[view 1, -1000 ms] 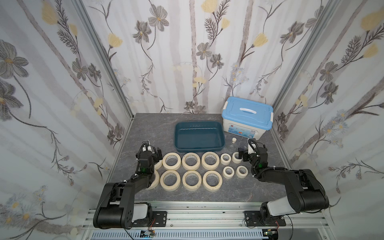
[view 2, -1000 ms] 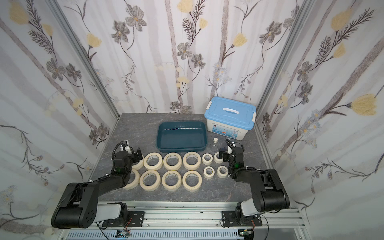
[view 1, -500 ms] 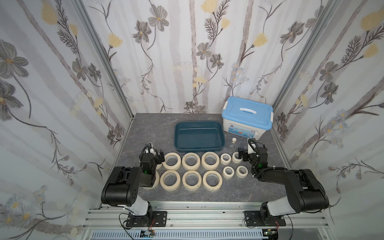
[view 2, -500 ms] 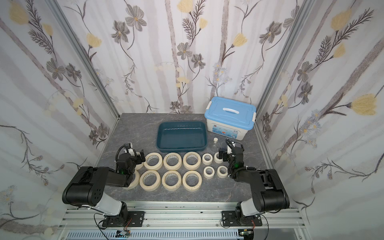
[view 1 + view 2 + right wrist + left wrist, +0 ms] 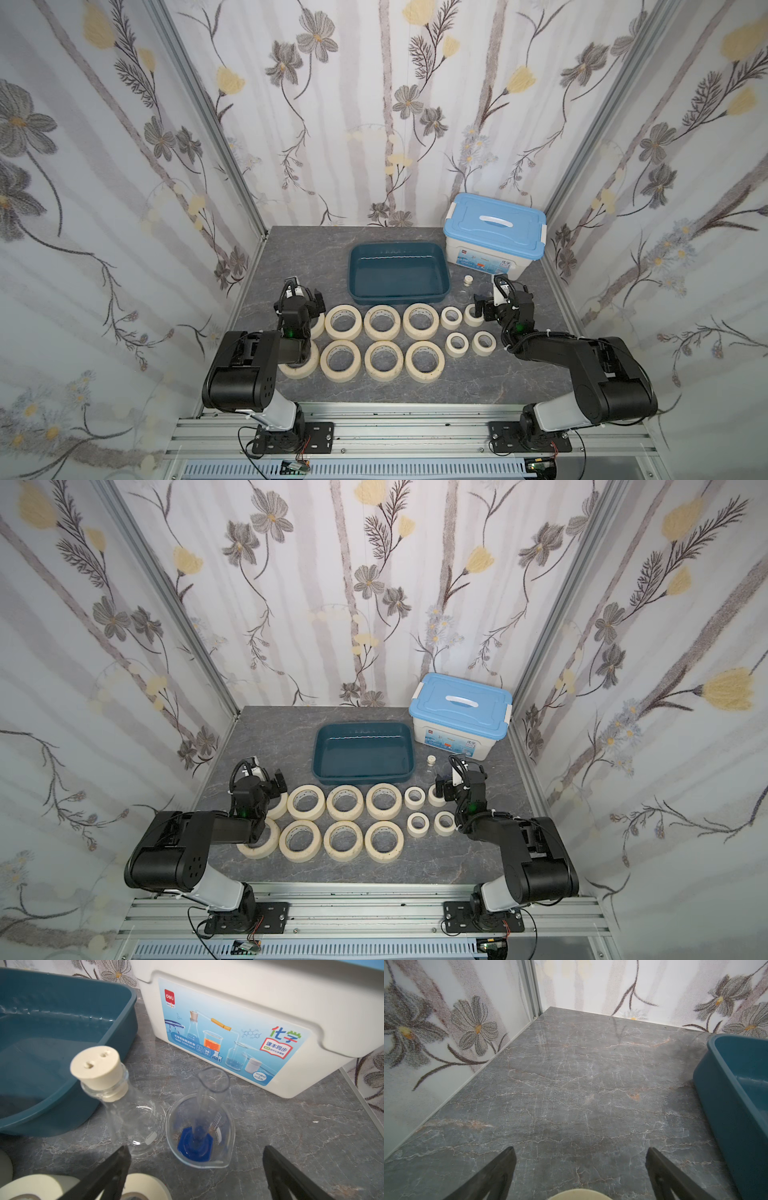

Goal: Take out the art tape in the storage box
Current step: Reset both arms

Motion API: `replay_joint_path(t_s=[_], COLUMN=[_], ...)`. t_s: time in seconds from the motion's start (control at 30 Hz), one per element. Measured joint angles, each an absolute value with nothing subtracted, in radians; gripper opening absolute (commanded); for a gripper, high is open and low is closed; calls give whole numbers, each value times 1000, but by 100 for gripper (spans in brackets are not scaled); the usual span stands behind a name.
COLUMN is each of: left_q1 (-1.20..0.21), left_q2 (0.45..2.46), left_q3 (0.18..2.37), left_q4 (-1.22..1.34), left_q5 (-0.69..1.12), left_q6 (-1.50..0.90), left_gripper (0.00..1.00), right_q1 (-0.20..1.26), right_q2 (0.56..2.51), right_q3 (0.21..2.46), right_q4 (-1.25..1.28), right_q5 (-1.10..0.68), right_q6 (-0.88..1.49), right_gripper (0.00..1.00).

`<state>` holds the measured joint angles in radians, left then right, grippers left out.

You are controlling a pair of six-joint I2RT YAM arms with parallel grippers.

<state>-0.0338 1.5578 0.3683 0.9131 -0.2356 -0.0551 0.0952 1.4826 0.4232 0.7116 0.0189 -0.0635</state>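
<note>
Teal storage box [image 5: 399,272] sits empty near the table's back edge; the art tape [image 5: 382,343] lies in rows before it. Both claws, left claw [image 5: 579,1167] and right claw [image 5: 195,1169], gape empty; the right one, just beside a glass flask [image 5: 128,1113] and beaker [image 5: 200,1132], could topple them if it swings.

Floral wallpaper panels [image 5: 374,104] close in on three sides, grey and yellow blooms on white, meeting at aluminium corner posts [image 5: 208,116]. Below, a grey marbled counter [image 5: 307,257]; along its near edge, a slotted metal rail [image 5: 415,424].
</note>
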Motion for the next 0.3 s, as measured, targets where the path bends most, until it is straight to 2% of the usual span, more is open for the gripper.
replay_joint_path(t_s=[0.3], left_q1=[-34], left_q2=[1558], left_q3=[368], left_q4=[910], left_q5=[-236], left_q6=[-56], left_gripper=[100], right_q1=[95], right_q2=[1485], right_q3=[427], right_q4=[709], right_q5=[2], right_q6=[-65], right_gripper=[100])
